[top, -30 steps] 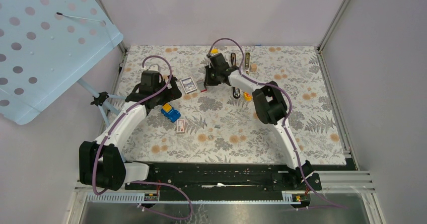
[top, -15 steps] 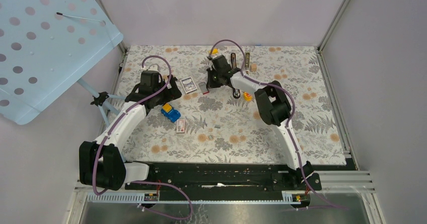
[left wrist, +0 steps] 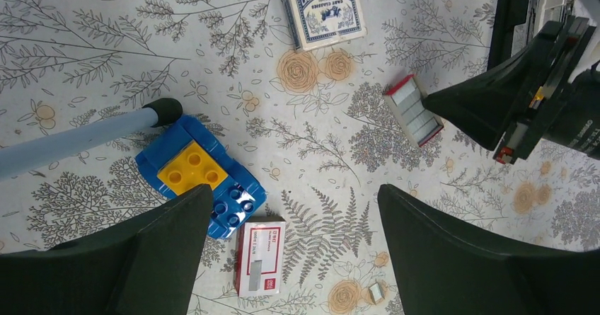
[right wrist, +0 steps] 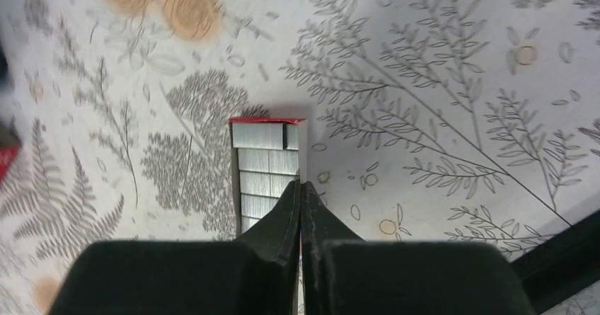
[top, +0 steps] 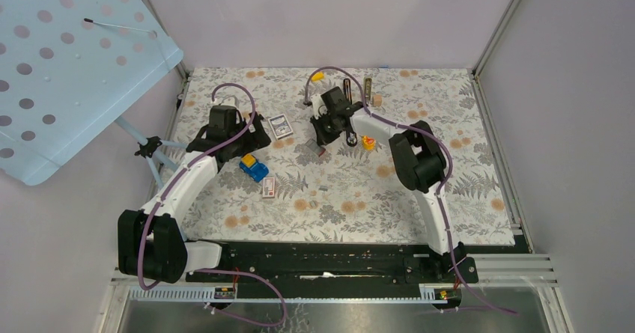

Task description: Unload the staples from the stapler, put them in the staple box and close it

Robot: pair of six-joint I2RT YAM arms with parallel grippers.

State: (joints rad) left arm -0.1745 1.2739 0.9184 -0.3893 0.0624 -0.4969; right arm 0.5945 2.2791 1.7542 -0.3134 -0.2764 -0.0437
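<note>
We are holding the right gripper (right wrist: 301, 191) low over the floral-printed worktop (top: 464, 161). Its jaws are pressed together and, as far as we are seeing, are pinching the thin side wall of the open red-edged cardboard tray of grey staple rows (right wrist: 263, 161). The left gripper (left wrist: 293, 195) is hovering with its jaws wide apart and gripping nothing, above the blue and yellow toy brick (left wrist: 202, 177) and the small white and red printed box (left wrist: 259, 255).

The long slim black stapler (top: 347, 90) is lying at the far edge, just beyond the right gripper, with a separate silvery-tan object beside it. The tiny silver-grey strip of staples (left wrist: 375, 293) is lying loose on the worktop, near the small box and well apart from the stapler.

We are judging the unloading mostly done, with the tray now being placed. The next move is calling for releasing the tray and checking the rail for leftovers.
</note>
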